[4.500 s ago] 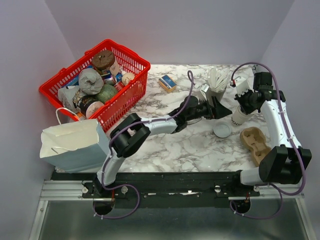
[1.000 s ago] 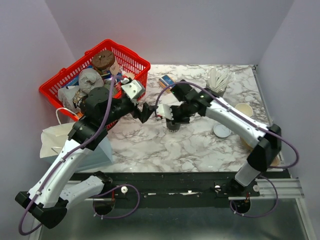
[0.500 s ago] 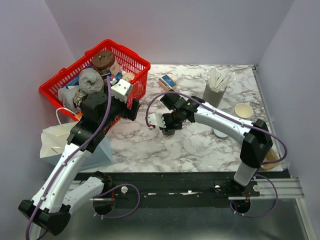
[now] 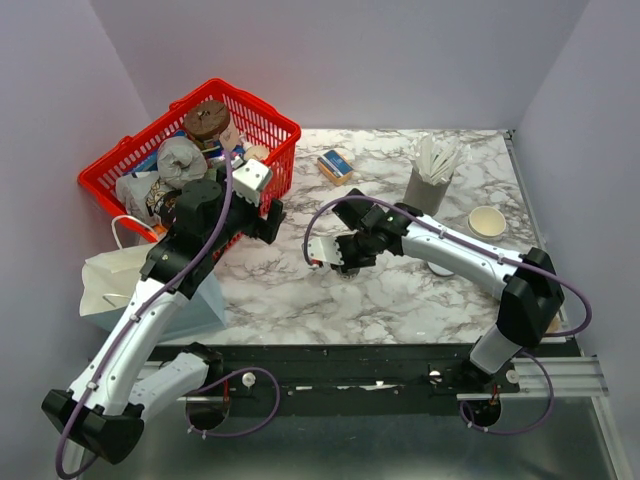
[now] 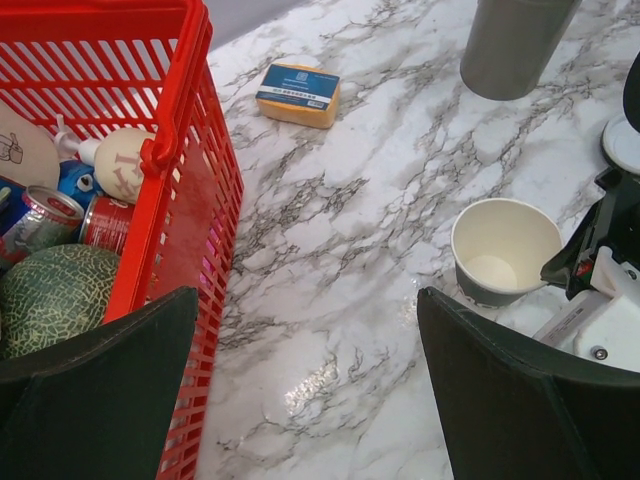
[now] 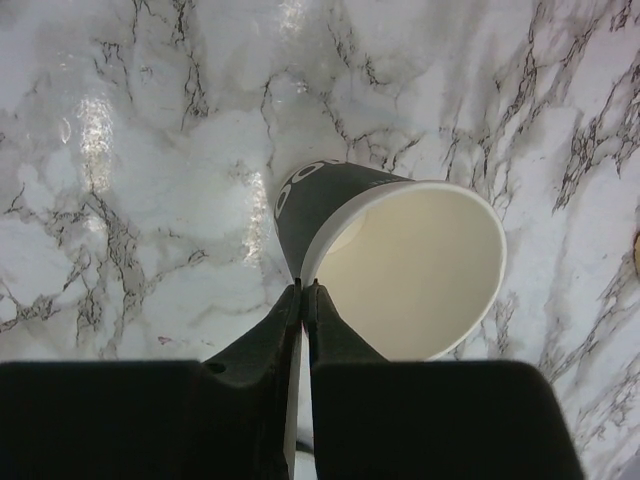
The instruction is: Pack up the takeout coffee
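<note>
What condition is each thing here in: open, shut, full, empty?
dark paper cup: upright, lidless, empty, rim pinched
right pincer: shut on the cup's rim
left pincer: open, holding nothing
red basket: full of groceries
cream cup: upright, lidless, empty
grey holder: upright, holding white sticks

Stretches the left arm [image 4: 145, 305] from 7 o'clock up to 10 o'clock, wrist turned toward the centre. Spreads the left gripper [image 5: 305, 300] wide, its two fingers [image 5: 100, 390] well apart. Folds the right arm [image 4: 462, 250] from 5 o'clock out past 3 o'clock, forearm running back to the centre. Nips the right gripper [image 6: 303, 292] tight on the rim of a dark cup [image 6: 320, 200].
</note>
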`<action>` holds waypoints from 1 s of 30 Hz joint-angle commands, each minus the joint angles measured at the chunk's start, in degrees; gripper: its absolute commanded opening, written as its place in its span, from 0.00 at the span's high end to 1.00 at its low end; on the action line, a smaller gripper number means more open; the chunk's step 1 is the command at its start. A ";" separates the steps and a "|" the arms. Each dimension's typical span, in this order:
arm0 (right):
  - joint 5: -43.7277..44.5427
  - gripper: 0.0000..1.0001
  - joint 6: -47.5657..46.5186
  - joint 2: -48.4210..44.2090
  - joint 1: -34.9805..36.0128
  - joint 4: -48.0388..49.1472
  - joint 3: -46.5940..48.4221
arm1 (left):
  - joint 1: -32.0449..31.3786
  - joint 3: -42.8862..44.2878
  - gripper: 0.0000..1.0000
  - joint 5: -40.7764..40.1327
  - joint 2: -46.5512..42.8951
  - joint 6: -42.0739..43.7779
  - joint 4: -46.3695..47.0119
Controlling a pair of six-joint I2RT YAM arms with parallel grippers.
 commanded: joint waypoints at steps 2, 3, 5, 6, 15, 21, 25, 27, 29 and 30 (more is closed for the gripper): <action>-1.71 0.67 -2.70 -2.54 0.40 -3.43 0.37 | 0.87 0.88 0.01 1.57 1.32 -0.80 0.10; -1.98 0.62 -4.80 -2.63 0.14 -4.93 0.55 | 1.04 1.05 0.01 1.74 1.59 -0.89 0.11; -1.19 0.55 -5.69 -4.47 -0.30 -6.17 0.99 | 1.22 1.41 0.01 2.01 2.11 -0.98 0.11; -2.41 0.54 -6.39 -5.70 -1.87 -6.52 1.95 | 1.31 1.49 0.01 2.10 2.29 -0.98 0.19; -4.52 0.49 2.63 -14.32 -18.45 -9.16 -1.63 | 1.40 1.23 0.01 11.57 5.19 0.43 1.86; -3.14 0.51 2.49 -17.22 -28.06 -8.20 -12.36 | 1.40 3.07 0.01 15.37 8.70 -0.45 2.30; -2.77 0.58 1.42 -14.43 -32.02 -9.86 -14.04 | 1.40 4.65 0.01 16.68 11.60 -1.50 2.57; -2.43 0.58 0.64 -12.84 -33.69 -10.83 -13.78 | 1.40 5.36 0.01 16.95 11.96 -2.03 2.92; -1.29 0.59 -0.07 -11.25 -34.31 -11.71 -14.12 | 1.40 5.45 0.01 17.04 12.05 -2.38 3.27; 0.02 0.59 -0.68 -10.99 -34.92 -11.54 -14.47 | 1.40 5.36 0.01 16.95 12.05 -2.47 3.27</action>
